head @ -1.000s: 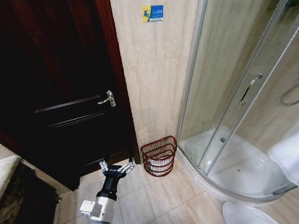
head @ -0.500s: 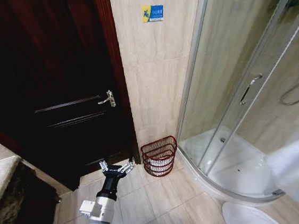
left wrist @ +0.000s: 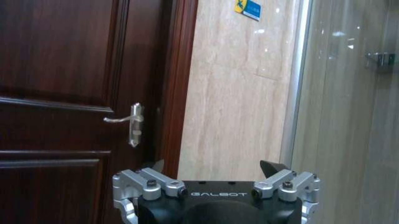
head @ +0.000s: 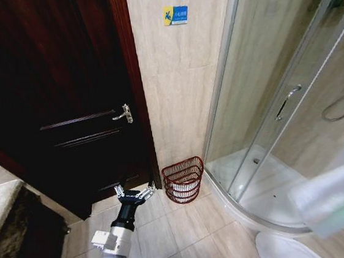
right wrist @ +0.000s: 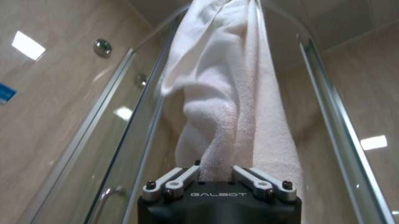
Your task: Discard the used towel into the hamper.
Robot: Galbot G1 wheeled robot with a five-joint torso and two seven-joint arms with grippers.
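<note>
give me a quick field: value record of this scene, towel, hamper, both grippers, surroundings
towel: white towel, pinched between the right gripper's fingers, hanging beside the glass shower wall
hamper: reddish-brown wire hamper on the tiled floor against the wall, between the door and the shower; something pale shows inside
right gripper: right gripper shut on the towel
left gripper: left gripper open, holding nothing, low in front of the dark wooden door, left of the hamper
surroundings: curved glass shower, beige tile wall
</note>
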